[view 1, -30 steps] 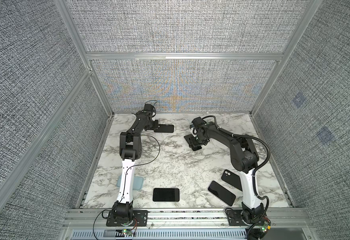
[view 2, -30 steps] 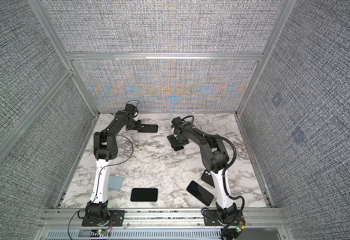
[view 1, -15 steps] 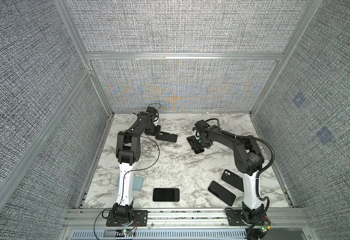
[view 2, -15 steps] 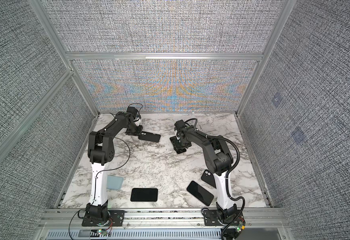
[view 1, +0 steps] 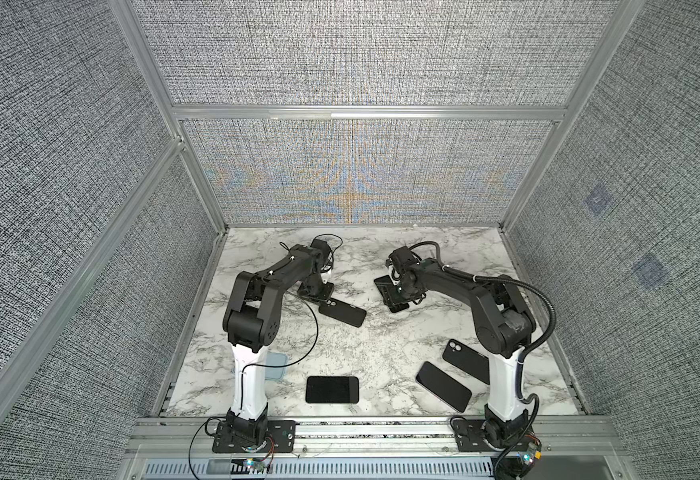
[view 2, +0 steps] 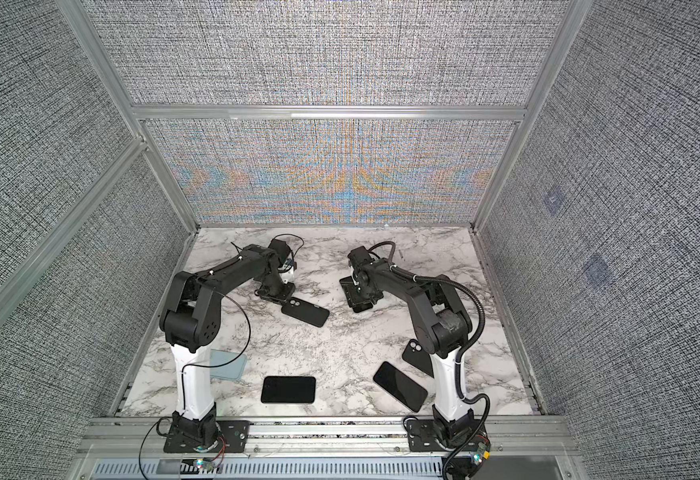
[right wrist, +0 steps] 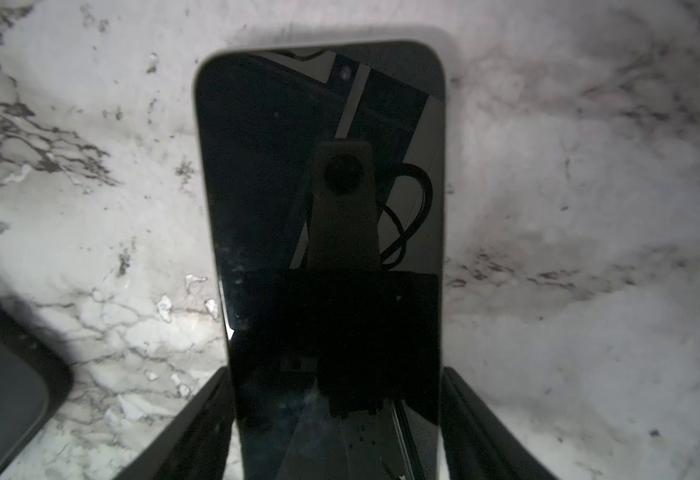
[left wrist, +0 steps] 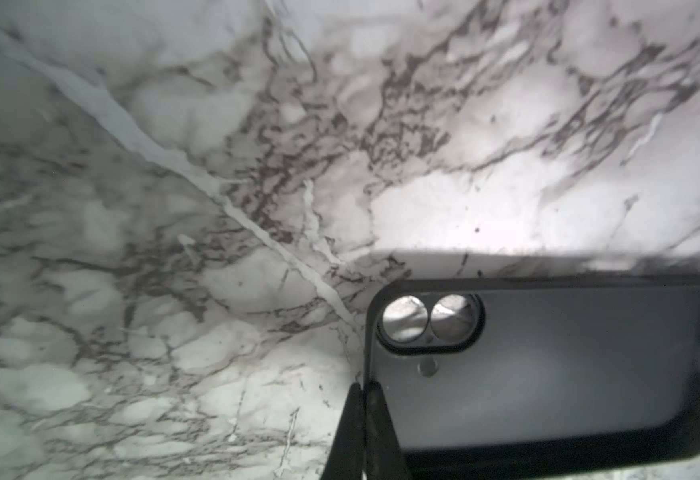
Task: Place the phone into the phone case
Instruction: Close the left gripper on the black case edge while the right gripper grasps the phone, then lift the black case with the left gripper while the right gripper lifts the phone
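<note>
Near the tabletop (left wrist: 215, 124), the probably slippery phone (right wrist: 319, 166) was clamped by its long sides in the right gripper (right wrist: 335, 399), and the flexible case (left wrist: 547, 365) was pinched at its rim by the left gripper (left wrist: 364, 395).

Marble table (view 1: 381, 345): three dark phone-sized slabs (view 1: 331, 389), pale-blue case (view 1: 276, 368).

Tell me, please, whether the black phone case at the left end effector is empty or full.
Empty: marble shows through the camera holes of the black phone case; the right end effector holds the phone apart.
</note>
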`<state>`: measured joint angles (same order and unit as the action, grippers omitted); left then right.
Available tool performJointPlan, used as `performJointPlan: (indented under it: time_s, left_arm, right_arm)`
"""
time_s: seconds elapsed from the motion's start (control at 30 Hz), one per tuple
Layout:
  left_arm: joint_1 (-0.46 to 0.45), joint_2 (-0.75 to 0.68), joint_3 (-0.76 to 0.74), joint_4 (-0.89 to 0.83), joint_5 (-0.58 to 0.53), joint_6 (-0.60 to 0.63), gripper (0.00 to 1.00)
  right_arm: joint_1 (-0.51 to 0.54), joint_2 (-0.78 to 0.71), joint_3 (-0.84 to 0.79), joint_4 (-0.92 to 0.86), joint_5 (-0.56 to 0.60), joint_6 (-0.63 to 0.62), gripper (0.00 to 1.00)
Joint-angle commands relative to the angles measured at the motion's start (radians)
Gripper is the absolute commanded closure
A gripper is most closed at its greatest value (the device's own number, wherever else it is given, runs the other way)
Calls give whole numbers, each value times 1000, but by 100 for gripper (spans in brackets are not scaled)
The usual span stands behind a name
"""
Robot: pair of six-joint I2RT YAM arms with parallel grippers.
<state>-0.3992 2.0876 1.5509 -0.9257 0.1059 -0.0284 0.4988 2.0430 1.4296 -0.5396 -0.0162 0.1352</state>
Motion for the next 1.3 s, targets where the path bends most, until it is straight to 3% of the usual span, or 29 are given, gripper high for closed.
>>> performJointPlan:
  time_s: [0.0, 0.07, 0.23, 0.37, 0.6, 0.83, 1.27]
  left_arm:
    - [-16, 18, 8, -57, -43, 41, 100]
    - [-17, 32, 27, -73, -52, 44, 96]
    - [-17, 18, 23, -52, -75, -9, 65]
    - [-15, -22, -18, -42, -68, -106, 50]
    - [-16, -255, -267, 122, 165, -353, 32]
    - [-17, -356, -474, 359, 313, -536, 29]
    - [-16, -185, -342, 376, 284, -486, 29]
  right_arm:
    - [11, -10, -20, 18, 0, 18, 38]
    - [16, -14, -34, 28, 1, 23, 38]
    - [29, -28, -56, 32, 6, 24, 37]
    - [30, -44, -82, 44, 10, 26, 37]
    - [29, -51, -93, 56, 10, 33, 37]
    - [29, -50, -98, 65, 5, 39, 37]
    - [29, -83, -138, 63, 20, 48, 37]
